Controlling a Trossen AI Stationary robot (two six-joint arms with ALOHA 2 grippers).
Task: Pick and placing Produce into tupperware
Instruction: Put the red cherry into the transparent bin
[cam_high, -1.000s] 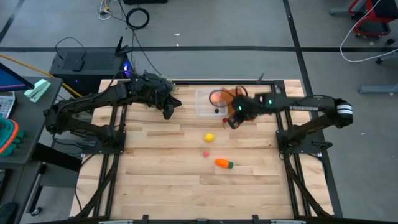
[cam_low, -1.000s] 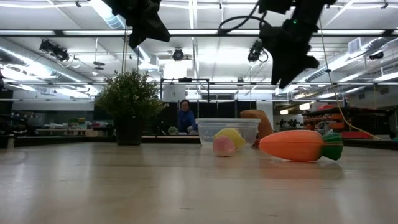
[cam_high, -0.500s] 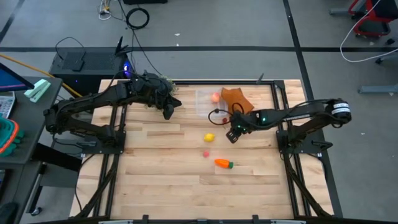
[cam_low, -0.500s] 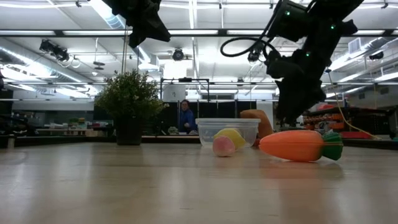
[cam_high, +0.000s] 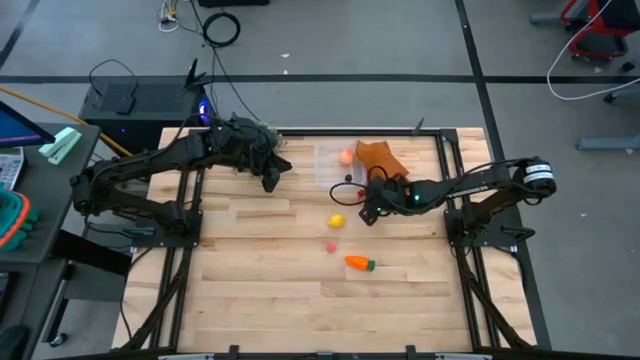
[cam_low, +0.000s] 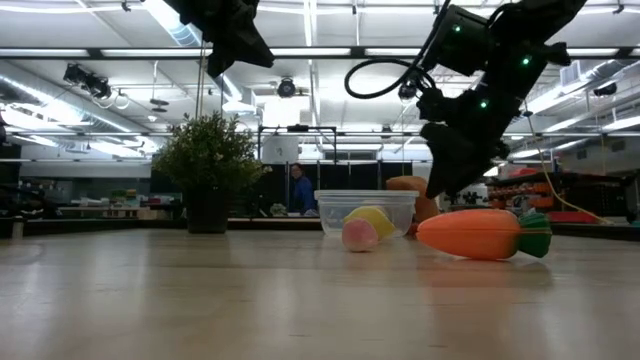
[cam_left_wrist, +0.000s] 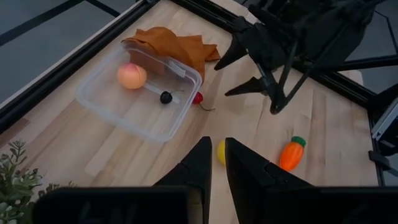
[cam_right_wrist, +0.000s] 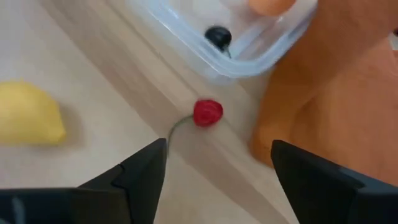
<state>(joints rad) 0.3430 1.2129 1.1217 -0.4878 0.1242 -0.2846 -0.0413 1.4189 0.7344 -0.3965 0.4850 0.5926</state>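
Right gripper (cam_high: 365, 213) low at frame centre, jaws apart, above small red fruit (cam_right_wrist: 208, 112).
Left gripper (cam_high: 271, 181) raised upper left, jaws nearly together, empty. Tupperware (cam_high: 332, 166) upper centre holding peach fruit (cam_high: 346, 156) and dark berry (cam_left_wrist: 166, 97); lemon (cam_high: 337, 221), pink fruit (cam_high: 330, 247), carrot (cam_high: 358, 263) below. Red fruit hidden under gripper from overhead. Since earlier: right arm down, leftward, jaws wider.

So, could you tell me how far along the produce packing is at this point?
Done: a peach-coloured fruit and a dark berry lie in the tupperware. In hand: nothing; the right gripper is open above a small red fruit on the table beside the box. Left: that fruit, the lemon, a pink piece and the carrot. The left gripper waits, raised, empty.
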